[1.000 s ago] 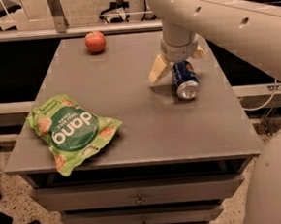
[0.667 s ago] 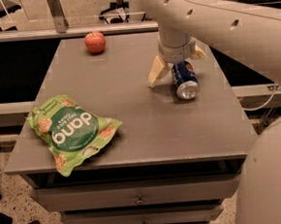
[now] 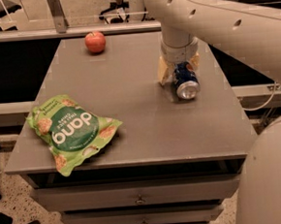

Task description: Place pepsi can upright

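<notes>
The pepsi can [image 3: 185, 82] is blue with a silver end. It lies on its side on the right part of the grey table [image 3: 131, 114], with the silver end facing the front. My gripper [image 3: 178, 68] comes down from above at the can's far end. Its yellowish fingers [image 3: 163, 71] stand on either side of the can and are closing on it. The can's far end is hidden by the gripper and the white arm.
A red apple [image 3: 95, 42] sits at the back of the table. A green chip bag [image 3: 71, 131] lies at the front left. The white arm [image 3: 221, 25] crosses over the table's right side, and the robot's body [image 3: 271, 171] fills the lower right.
The arm has shifted slightly to the left above the table. The gripper and the can have stayed where they were.
</notes>
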Tool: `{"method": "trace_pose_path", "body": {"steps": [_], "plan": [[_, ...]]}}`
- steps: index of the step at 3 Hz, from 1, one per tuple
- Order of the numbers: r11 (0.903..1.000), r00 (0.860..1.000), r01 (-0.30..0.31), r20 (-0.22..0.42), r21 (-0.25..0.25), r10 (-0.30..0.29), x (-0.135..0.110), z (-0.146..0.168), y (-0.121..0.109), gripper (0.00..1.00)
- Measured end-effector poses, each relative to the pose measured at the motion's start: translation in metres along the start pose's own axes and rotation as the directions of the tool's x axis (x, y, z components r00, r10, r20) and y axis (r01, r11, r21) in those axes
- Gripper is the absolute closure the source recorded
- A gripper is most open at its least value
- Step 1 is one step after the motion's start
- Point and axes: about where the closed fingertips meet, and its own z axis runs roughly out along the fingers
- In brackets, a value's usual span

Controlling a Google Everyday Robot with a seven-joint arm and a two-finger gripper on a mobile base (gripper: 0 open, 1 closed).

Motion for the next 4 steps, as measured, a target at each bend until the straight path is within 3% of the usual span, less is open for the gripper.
{"method": "trace_pose_path", "body": {"steps": [2, 3, 4], "plan": [[1.0, 1.0, -0.002, 0.002, -0.003, 0.002, 0.0, -0.002, -0.001, 0.83], [0.9901, 0.99, 0.047, 0.139, -0.133, -0.028, -0.018, -0.017, 0.004, 1.0], [0.9213, 0.919, 0.139, 0.393, -0.363, 0.017, -0.054, -0.028, 0.004, 1.0]]}}
